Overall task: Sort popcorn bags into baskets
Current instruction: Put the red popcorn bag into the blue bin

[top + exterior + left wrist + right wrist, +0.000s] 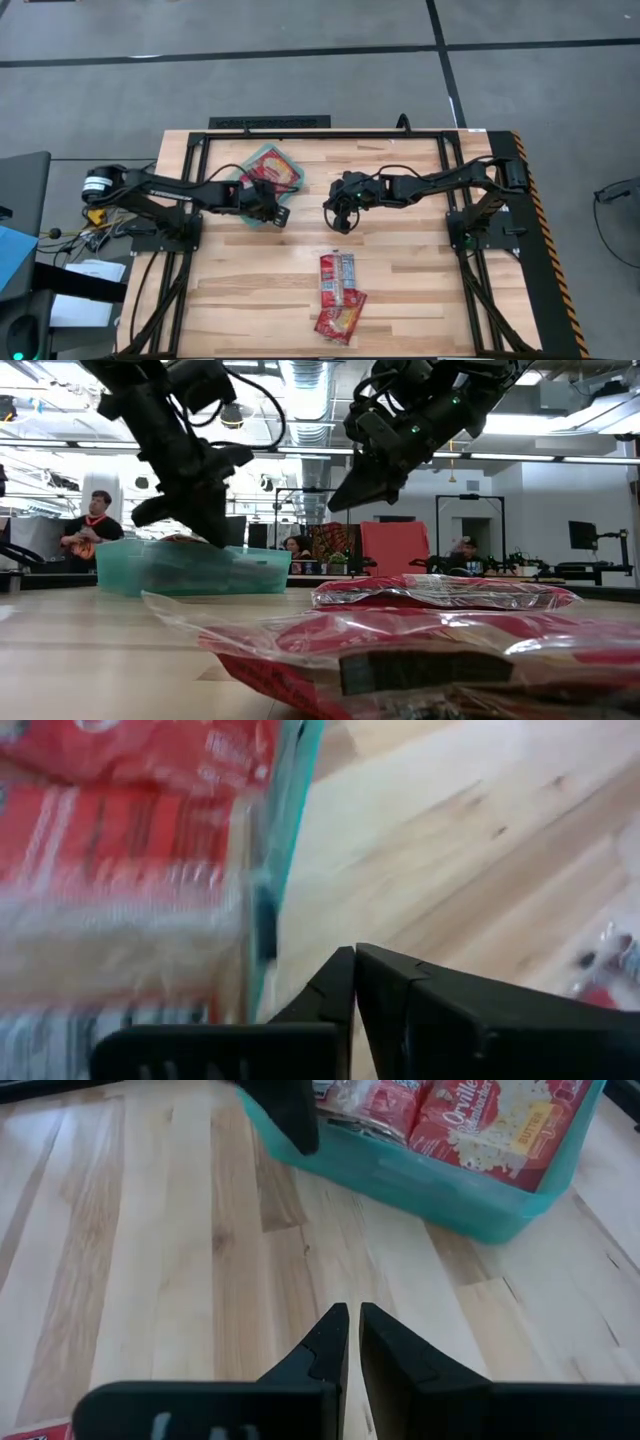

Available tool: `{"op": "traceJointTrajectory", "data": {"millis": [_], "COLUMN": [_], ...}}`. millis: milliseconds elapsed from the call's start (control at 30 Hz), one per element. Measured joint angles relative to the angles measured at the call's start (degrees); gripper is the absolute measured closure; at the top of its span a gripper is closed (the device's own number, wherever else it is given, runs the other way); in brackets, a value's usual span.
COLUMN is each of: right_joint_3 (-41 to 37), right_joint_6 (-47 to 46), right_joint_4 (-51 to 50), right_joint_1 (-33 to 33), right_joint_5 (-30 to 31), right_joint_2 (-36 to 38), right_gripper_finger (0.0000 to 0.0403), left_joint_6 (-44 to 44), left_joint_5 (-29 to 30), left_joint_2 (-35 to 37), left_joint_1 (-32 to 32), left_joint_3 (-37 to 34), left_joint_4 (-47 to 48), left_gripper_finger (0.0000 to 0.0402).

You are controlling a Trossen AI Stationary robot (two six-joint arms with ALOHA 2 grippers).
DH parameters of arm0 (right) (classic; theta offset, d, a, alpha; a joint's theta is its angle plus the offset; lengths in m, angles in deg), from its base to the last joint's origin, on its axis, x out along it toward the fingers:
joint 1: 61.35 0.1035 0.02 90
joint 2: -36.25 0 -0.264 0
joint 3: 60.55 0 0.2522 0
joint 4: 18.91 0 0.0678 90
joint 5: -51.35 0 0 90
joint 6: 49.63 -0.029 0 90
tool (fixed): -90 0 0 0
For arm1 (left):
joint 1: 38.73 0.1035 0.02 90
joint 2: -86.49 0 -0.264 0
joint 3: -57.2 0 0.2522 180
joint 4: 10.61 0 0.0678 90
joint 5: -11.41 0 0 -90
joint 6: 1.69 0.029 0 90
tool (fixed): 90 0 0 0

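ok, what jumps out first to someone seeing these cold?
The teal tray at the table's back left, already holding red popcorn bags, with the left gripper at its near corner. Two more popcorn bags lie overlapped near the front edge. The right gripper hangs mid-table, fingers slightly open, empty.

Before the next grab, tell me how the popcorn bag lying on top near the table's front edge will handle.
The top popcorn bag is flat with a glossy wrapper, so probably light and slippery. In the low view it crinkles and sags, so likely floppy. It overlaps another bag, which may drag along.
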Motion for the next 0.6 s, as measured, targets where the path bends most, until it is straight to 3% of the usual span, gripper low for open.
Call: {"op": "traceJointTrajectory", "data": {"millis": [233,367,600], "right_joint_3": [0.0,0.0,0.0], "right_joint_6": [0.0,0.0,-0.7], "right_joint_4": [-0.3,-0.2,-0.2], "right_joint_1": [0.1,0.1,0.2], "right_joint_5": [0.0,0.0,-0.1], "right_joint_2": [0.0,0.0,0.0], "right_gripper_finger": [0.0347,0.0347,0.0347], "left_joint_6": [-3.5,-5.7,-5.0], "left_joint_5": [2.2,9.6,12.6], "left_joint_2": [6.1,9.4,7.5], "left_joint_1": [-1.7,-3.2,-3.3], "left_joint_3": [0.0,0.0,-0.2], "left_joint_4": [4.0,7.5,12.2], "left_gripper_finger": [0.0401,0.0401,0.0401]}}
